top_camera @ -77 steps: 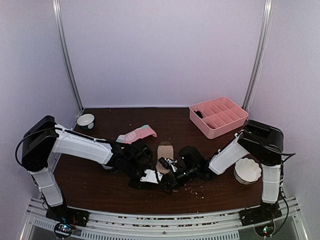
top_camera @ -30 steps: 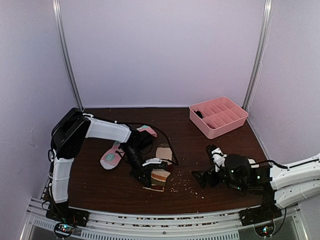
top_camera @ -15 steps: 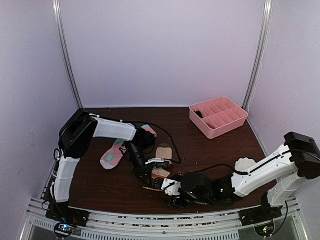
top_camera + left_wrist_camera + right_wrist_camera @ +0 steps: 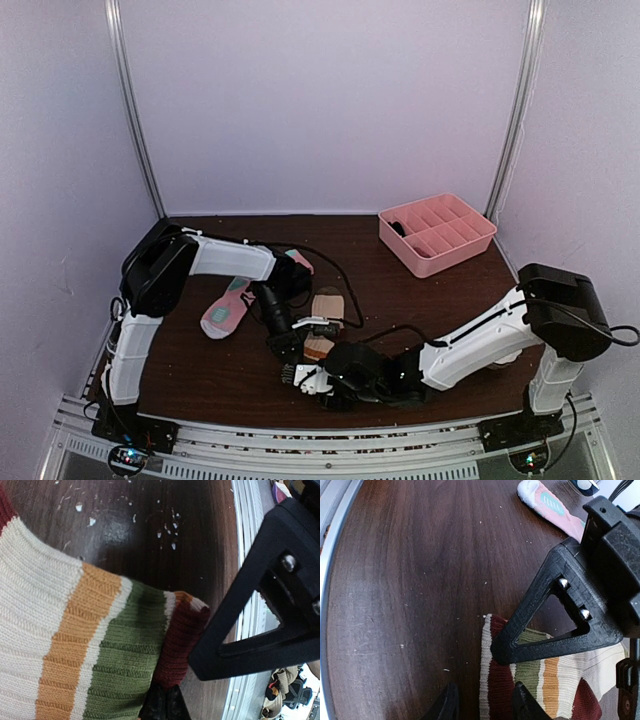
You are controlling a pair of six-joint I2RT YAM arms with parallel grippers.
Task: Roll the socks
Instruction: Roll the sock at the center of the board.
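As the overhead camera looks down on the dark brown wooden tabletop (image 4: 200, 370), both arms converge near its front centre. The left end effector (image 4: 298, 350) sits on the near end of the beige sock of ribbed fabric with maroon, green and orange bands (image 4: 326, 303), which lies just left of centre. The right end effector (image 4: 303, 378) reaches in from the right and meets the same near end, just in front of the left one. The pink sock of soft fabric with mint-green patches (image 4: 226, 310) lies flat to the left, apart from the beige sock. The pink plastic divided tray (image 4: 437, 232) stands at the far right corner, well apart from both socks.

From the left wrist camera, the left end effector's fingertips (image 4: 155, 705) are pressed together, pinching the maroon cuff edge of the beige sock (image 4: 75, 630). A black triangular finger of the right end effector stands just beside that cuff. Pale crumbs (image 4: 167, 530) dot the bare wood beyond.

From the right wrist camera, the right end effector's fingers (image 4: 446, 705) are spread, one on either side of the sock's maroon end. Bare wood shows between one finger and the fabric, so nothing is clamped. The left end effector's black triangular finger lies across the sock above them. The pink sock (image 4: 550, 505) lies at the top of this view, well apart.
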